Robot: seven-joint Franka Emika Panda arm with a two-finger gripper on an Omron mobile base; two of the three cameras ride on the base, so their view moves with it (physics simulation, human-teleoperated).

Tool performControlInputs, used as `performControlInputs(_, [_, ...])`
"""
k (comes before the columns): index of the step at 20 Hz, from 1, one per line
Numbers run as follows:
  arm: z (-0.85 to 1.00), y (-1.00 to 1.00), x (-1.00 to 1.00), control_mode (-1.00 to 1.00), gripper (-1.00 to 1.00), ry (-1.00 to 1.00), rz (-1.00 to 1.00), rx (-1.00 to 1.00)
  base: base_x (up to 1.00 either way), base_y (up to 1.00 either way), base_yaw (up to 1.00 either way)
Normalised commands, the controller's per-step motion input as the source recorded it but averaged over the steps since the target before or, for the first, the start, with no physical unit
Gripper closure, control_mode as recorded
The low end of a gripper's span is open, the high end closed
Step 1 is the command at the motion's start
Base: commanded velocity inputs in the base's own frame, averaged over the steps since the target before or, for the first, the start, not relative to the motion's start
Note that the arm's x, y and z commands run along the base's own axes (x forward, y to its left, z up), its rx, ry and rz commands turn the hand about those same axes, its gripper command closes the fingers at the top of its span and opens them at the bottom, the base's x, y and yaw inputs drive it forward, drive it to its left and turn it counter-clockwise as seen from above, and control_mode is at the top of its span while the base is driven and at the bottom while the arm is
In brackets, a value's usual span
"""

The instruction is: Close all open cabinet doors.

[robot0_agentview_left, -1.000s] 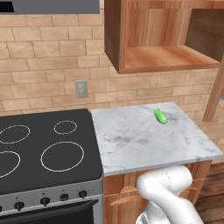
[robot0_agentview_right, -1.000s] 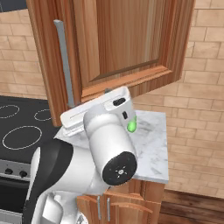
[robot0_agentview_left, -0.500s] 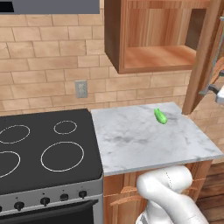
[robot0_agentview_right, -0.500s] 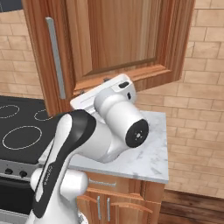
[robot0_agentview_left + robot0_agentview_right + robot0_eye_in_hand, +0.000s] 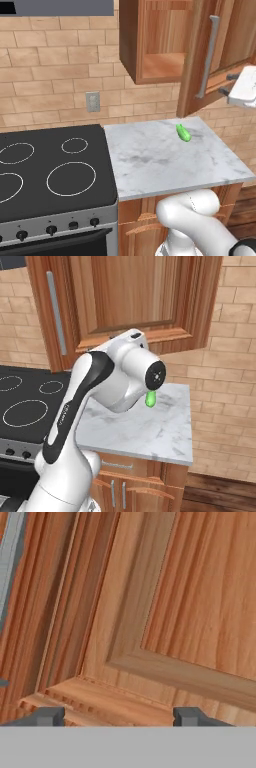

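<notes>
I am looking along my pincer [image 5: 119,716] at the outer face of the cabinet door [image 5: 165,612], and its two fingertips [image 5: 47,716] are standing well apart with bare wood between them, so nothing is being held. They are sitting very close to the door's lower rail; whether they are actually touching it I cannot tell. In the left base view the pincer [image 5: 226,84] is pointing its dark tips at the door [image 5: 200,60] just beside the low end of the long silver handle [image 5: 208,57], not gripping it.

Working outward, the door is hanging half swung, its edge sticking out over the back right corner of the table [image 5: 150,165], with the open cabinet box [image 5: 152,45] showing its bare shelf behind. In the right base view my arm [image 5: 90,406] is reaching up in front of the door's raised panel [image 5: 125,291].

I am judging the task as only partly along: this door is not yet shut and needs pushing on. A small green thing [image 5: 183,132] is lying near the table's back edge, clear of the swing. Other doors I cannot judge from here.
</notes>
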Motion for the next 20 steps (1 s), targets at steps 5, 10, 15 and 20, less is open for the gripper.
performControlInputs(5, [0.00,0.61,0.61,-1.00,-1.00,0.04,0.01,-0.05,0.00,0.00,0.00])
performControlInputs(10, [0.00,0.67,0.55,-1.00,-1.00,0.01,-0.01,-0.08,0.00,0.00,0.00])
performControlInputs(15, [0.00,0.56,0.49,-1.00,-1.00,0.00,-0.07,-0.09,0.00,0.00,0.00])
performControlInputs(20, [0.00,0.45,0.53,-1.00,-1.00,0.00,-0.08,-0.09,0.00,0.00,0.00])
